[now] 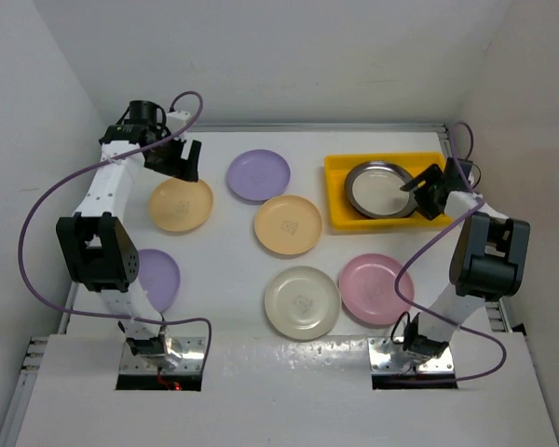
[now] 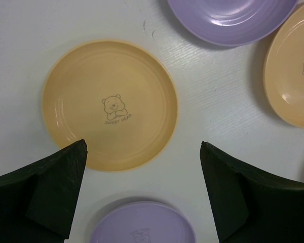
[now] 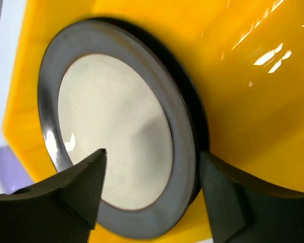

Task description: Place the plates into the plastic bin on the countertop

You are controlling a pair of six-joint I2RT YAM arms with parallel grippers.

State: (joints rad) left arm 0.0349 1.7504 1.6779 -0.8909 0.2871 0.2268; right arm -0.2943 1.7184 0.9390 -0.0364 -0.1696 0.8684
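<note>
1. Plates, seven counted from the top view, one binned and six loose.
2. Binned: grey plate (image 1: 380, 189), dark-rimmed, inside the plastic bin (image 1: 335, 200) at the far right of the countertop (image 1: 224, 270). From my right wrist its edge looks thick. I cannot tell whether a second plate lies under it.
3. Loose on the countertop, only the cream and pink ones touching:
   - far lavender plate (image 1: 258, 175)
   - near lavender plate (image 1: 158, 279), partly hidden by my left arm
   - left yellow-orange plate (image 1: 181, 204)
   - middle yellow-orange plate (image 1: 287, 224)
   - cream plate (image 1: 302, 302)
   - pink plate (image 1: 375, 288)
4. Right gripper (image 3: 152, 153): over the bin, fingers spread wide above the grey plate's rim and gripping nothing. I judge that plate delivered.
5. Left gripper (image 2: 143, 146): jaws wide apart and empty, hovering above the left yellow-orange plate with its near rim between the fingertips.
6. Step in hand, as I judge it: leaving the grey plate in the bin and going on to the pink plate with my right gripper, while the left waits. The task is early, with six plates to go.
7. Next move calls for taking my right fingers to the pink plate so that one goes under the rim and one over it, then closing. A shallow rim flat on a smooth top may slip.
</note>
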